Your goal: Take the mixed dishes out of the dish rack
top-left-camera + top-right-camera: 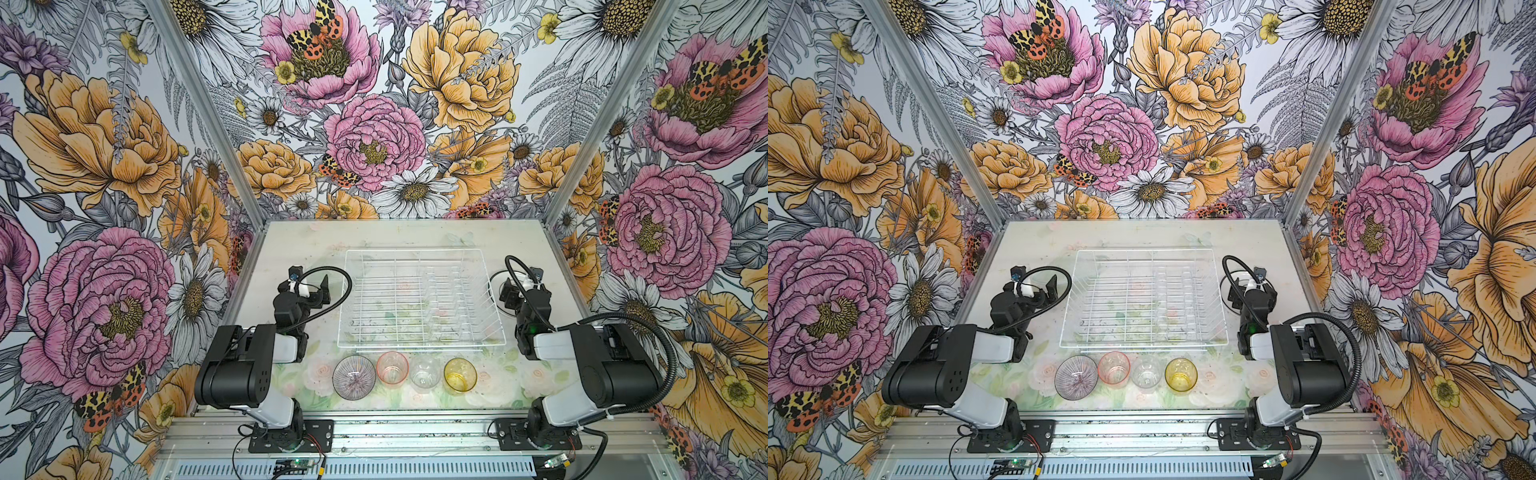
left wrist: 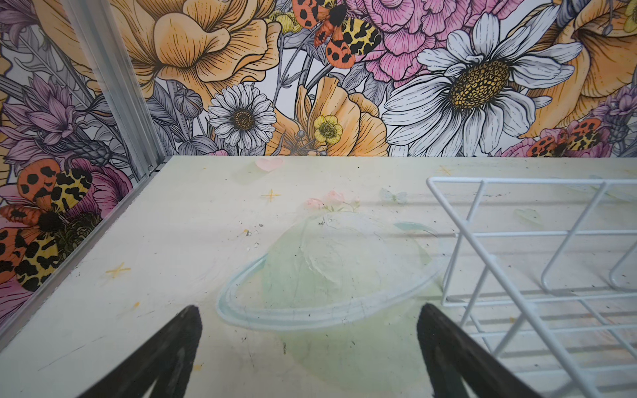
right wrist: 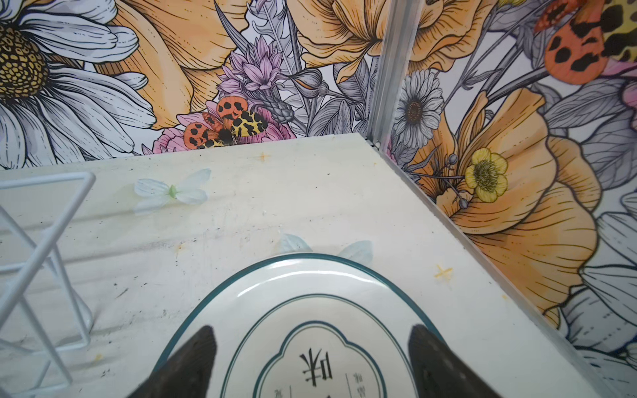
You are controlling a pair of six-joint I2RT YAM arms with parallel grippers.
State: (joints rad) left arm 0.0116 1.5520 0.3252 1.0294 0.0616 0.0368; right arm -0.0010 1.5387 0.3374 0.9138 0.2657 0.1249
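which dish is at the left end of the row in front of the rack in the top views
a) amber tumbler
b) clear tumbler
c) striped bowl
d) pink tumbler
c: in both top views the striped bowl sits at the left end of the row, followed by the pink tumbler, the clear tumbler and the amber tumbler, all in front of the dish rack.

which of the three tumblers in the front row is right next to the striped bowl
The pink tumbler: it stands beside the striped bowl. The clear tumbler comes next in the row, and the amber tumbler is farthest from the bowl.
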